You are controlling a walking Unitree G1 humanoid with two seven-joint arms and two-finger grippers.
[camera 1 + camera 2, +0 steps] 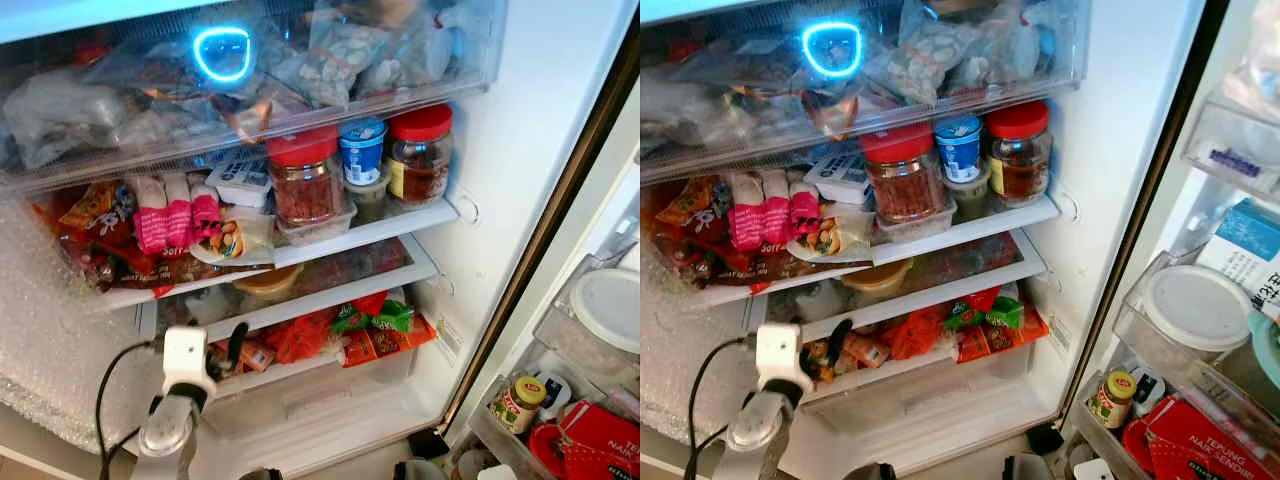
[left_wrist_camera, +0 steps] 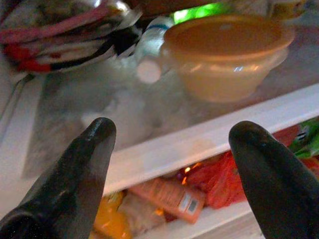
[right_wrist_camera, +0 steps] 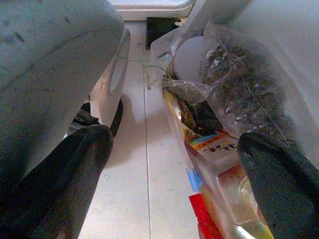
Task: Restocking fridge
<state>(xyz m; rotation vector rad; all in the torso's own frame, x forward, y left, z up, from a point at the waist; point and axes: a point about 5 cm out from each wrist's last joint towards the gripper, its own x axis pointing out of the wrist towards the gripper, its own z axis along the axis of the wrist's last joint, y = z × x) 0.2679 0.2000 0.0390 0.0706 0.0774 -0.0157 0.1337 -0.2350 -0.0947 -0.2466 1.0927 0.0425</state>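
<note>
1. I had the left gripper (image 1: 232, 345) raised in front of the open fridge (image 1: 480, 150), at about seven o'clock in the head view, its jaws apart and holding nothing. Through the left wrist camera the fingers (image 2: 75, 169) framed the white edge of the lower shelf (image 2: 199, 144).
2. The right gripper (image 3: 174, 164) hung idle near the floor (image 3: 144, 124), jaws apart and empty, beside bagged goods (image 3: 239, 94) that I took to be the stock waiting to go in.
3. My worry was crowding: I saw almost no free room on the jars' shelf, so pushing anything in could knock the red-lidded jars (image 1: 305, 175) at twelve o'clock off their tray (image 1: 320, 228).
4. The orange lidded bowl (image 2: 224, 55) sat just behind the shelf edge; a forward reach could shove it deeper or tip it.
5. The cable (image 1: 110, 370) trailing from the left wrist looked liable to snag on the drawer front.
6. Containers: the top drawer (image 1: 60, 165) held clear bags of food; the lowest shelf (image 1: 320, 395) held red and green packets (image 1: 380, 320); the door bin (image 1: 490, 425) at four o'clock held a small yellow-lidded jar (image 1: 520, 403).
</note>
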